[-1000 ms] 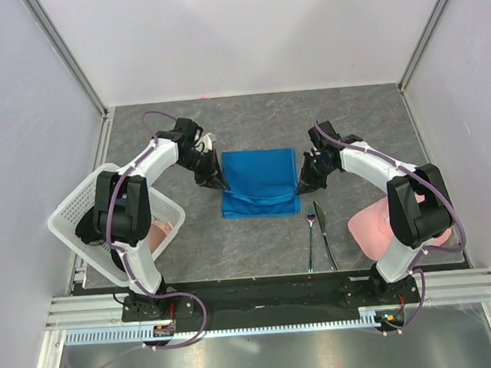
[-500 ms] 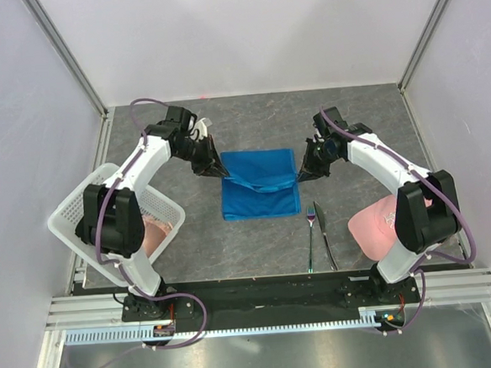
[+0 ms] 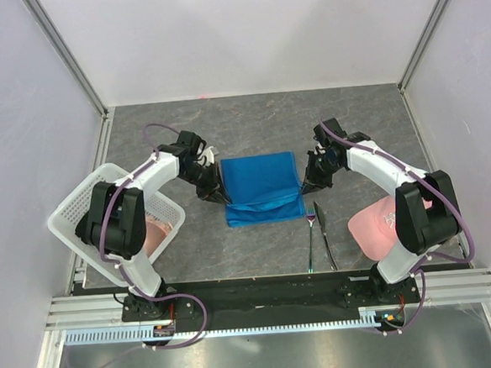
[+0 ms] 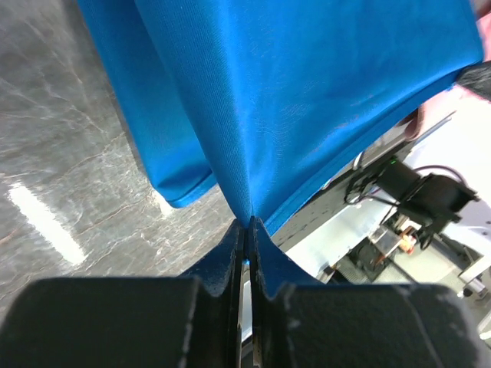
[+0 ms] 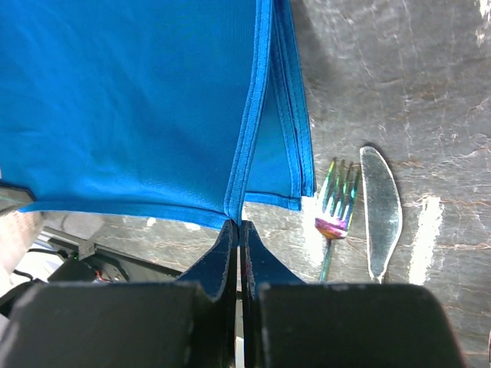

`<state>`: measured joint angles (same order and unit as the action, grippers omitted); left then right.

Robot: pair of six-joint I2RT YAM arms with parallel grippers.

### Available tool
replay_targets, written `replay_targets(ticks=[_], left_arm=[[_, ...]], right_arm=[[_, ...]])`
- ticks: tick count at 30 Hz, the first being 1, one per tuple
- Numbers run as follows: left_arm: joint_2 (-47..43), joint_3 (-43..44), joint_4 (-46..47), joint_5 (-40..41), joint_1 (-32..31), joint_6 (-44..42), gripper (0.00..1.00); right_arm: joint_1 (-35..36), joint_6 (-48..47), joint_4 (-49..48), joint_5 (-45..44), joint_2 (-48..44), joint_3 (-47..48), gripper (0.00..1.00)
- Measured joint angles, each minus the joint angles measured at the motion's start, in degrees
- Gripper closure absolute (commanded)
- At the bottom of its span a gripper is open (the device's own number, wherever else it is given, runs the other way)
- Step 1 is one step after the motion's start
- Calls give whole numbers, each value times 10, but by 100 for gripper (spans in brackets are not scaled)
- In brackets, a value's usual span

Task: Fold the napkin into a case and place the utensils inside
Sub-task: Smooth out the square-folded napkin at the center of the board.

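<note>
Overhead view: your blue napkin (image 3: 261,183) lies partly folded at the centre of the frame on the grey table (image 3: 350,118), its upper layer drawn taut between the two arms. Your left gripper (image 3: 218,191) sits at the cloth's left edge, its jaws pinched almost together on a fold of the napkin. In the left wrist view, blue fabric fans upward from the closed fingertips. Your right gripper (image 3: 309,182) is at the cloth's right edge, its jaws clamped tight on the hemmed border, as the right wrist view shows. The fork (image 3: 311,230) and knife (image 3: 325,233) lie side by side on the table, just below and right of the napkin. The fork is the nearer of the two to the cloth. A white basket (image 3: 71,217) sits at the left of the frame, and a pale pink object (image 3: 371,226) at the lower right
</note>
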<state>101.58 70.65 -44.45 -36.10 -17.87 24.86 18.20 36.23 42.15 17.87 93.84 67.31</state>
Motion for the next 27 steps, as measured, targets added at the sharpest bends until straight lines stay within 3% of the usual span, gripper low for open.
replay_targets(ticks=[13,18,27], left_arm=[[15,-62,45,0,-16,11,91],[62,-70,68,9,-17,13,92],[129,-3,40,30,-4,11,92]], right_arm=[[0,-5,-19,-2,18,-39,100],[0,-4,-49,1,42,-63,100],[0,-4,-84,1,90,-57,100]])
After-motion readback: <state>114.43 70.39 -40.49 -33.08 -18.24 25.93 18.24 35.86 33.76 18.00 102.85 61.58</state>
